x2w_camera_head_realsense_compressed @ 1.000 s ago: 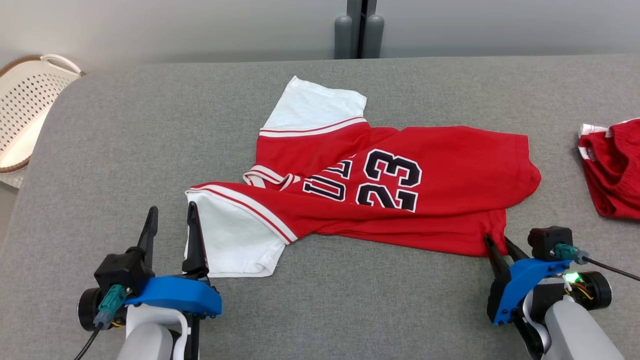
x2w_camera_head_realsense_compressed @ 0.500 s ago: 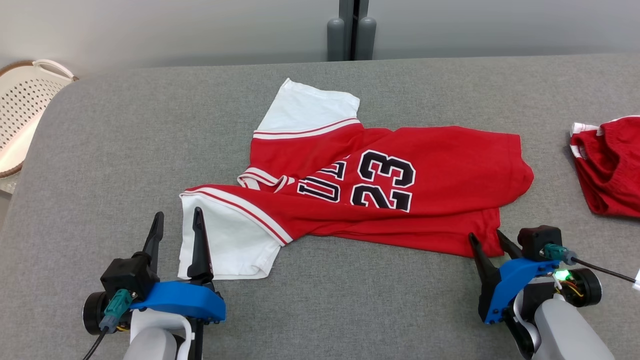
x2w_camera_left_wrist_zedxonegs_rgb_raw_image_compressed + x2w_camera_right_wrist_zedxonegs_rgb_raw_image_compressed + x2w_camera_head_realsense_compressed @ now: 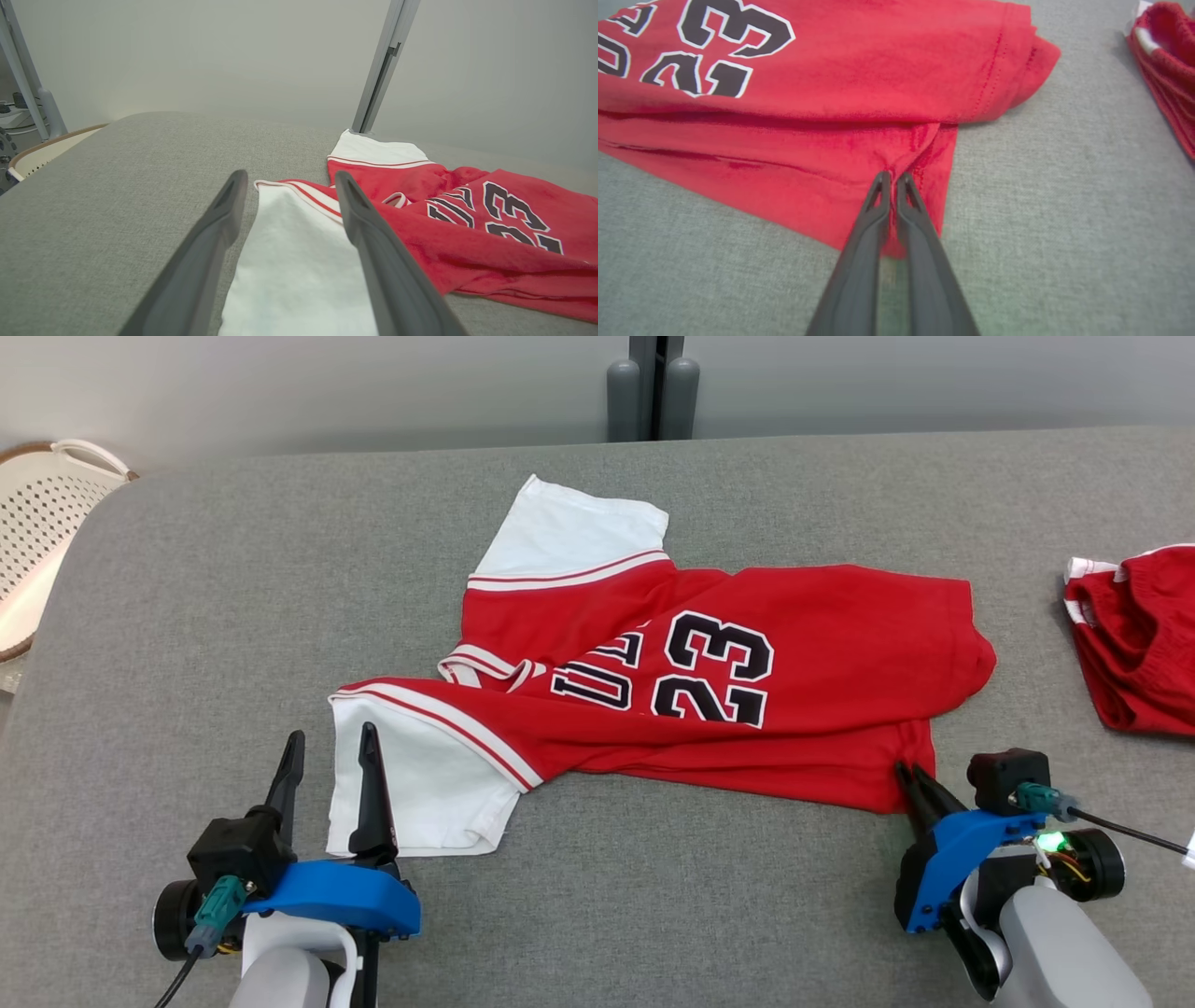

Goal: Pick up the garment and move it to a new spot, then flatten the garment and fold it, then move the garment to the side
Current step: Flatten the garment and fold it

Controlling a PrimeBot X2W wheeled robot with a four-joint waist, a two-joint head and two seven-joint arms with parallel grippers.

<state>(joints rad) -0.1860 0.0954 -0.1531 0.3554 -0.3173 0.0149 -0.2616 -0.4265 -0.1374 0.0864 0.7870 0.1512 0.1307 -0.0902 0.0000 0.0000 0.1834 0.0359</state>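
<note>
Pinch on jersey (image 3: 794, 644) hem, lower right, right gripper (image 3: 910, 775) closed, likely for flattening; left gripper (image 3: 331, 739) wide, empty, astride sleeve (image 3: 420, 784).

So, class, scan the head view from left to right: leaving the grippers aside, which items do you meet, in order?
In order: white basket → red jersey → second red garment.

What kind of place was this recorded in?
Likely an indoor laundry-folding test station: grey fabric-covered table holding a red jersey, white perforated basket beside it, plain wall behind.
</note>
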